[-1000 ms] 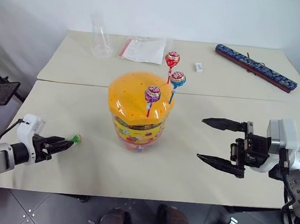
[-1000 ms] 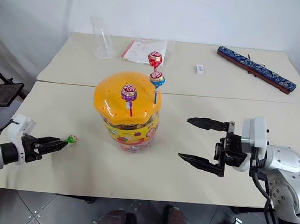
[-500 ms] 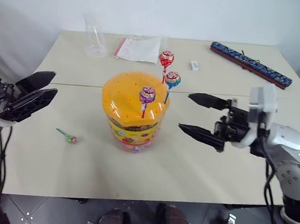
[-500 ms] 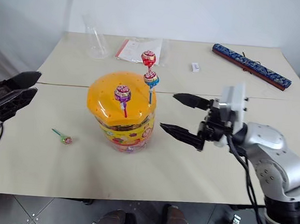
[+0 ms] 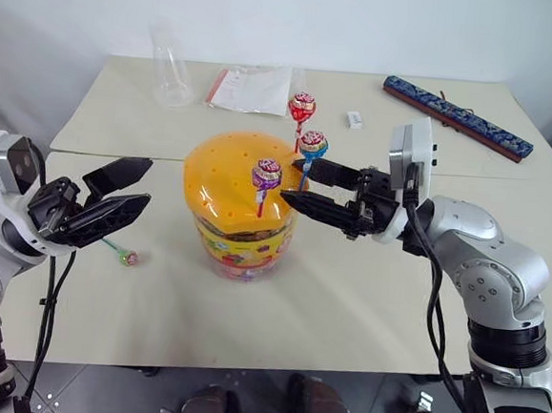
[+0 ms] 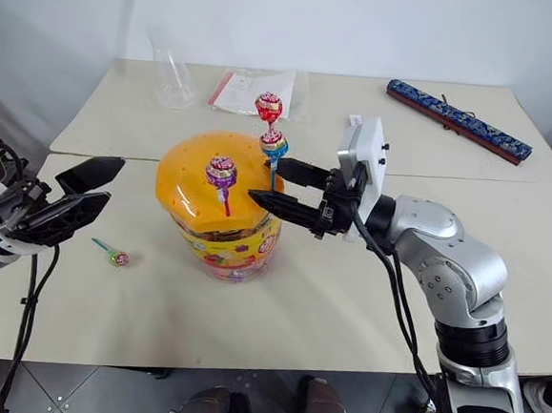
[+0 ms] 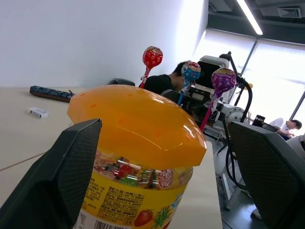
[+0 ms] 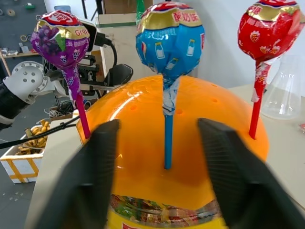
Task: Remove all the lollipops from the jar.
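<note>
The jar [image 5: 240, 225], a clear tub with a domed orange lid, stands mid-table. Three lollipops stick up from its lid: purple [image 5: 266, 174], blue [image 5: 311, 144] and red [image 5: 302, 106]. A green lollipop [image 5: 130, 257] lies on the table left of the jar. My right gripper [image 5: 294, 180] reaches in level from the right, open. Its fingers [image 8: 97, 167] stand on either side of the blue lollipop's stick [image 8: 167, 136] without touching it. My left gripper [image 5: 147, 181] hangs open and empty left of the jar, above the green lollipop, pointing at the jar.
At the back of the far table stand a clear plastic cup [image 5: 172, 64], a paper in a plastic sleeve [image 5: 252, 88], a small white piece [image 5: 355, 120] and a long dark blue patterned bar [image 5: 455, 115]. A seam [image 5: 508, 177] runs between the two tables.
My left gripper let go of the green lollipop, which now lies on the table, then rose and opened. My right gripper moved left to the jar and narrowed around the blue lollipop's stick.
</note>
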